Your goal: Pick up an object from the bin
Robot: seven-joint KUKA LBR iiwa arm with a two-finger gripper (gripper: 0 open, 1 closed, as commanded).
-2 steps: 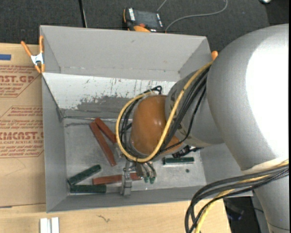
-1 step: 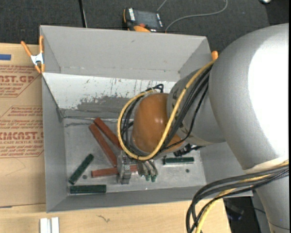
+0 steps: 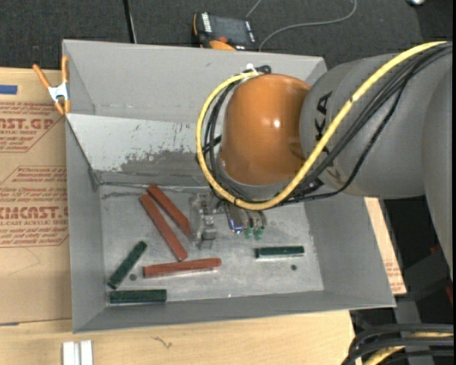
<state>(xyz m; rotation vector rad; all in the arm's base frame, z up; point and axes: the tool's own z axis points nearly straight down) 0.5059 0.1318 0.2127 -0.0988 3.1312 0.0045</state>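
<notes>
Gripper [image 3: 207, 230] sits low over the middle of the bin [image 3: 82, 226], under the orange wrist cover [image 3: 262, 128]. Open or closed: cannot tell. The nearest thing is a red-brown bar [image 3: 169, 209], just left of it, with its long axis running far-left to near-right. A second red-brown bar [image 3: 164, 228] lies alongside that one. A dark green bar [image 3: 280, 252] lies to the right, nearer, set left-right. Likely target: the nearest red-brown bar.

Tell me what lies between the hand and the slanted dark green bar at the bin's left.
In the camera view, a long slanted red-brown bar crosses that stretch between the hand and the dark green bar.
</notes>
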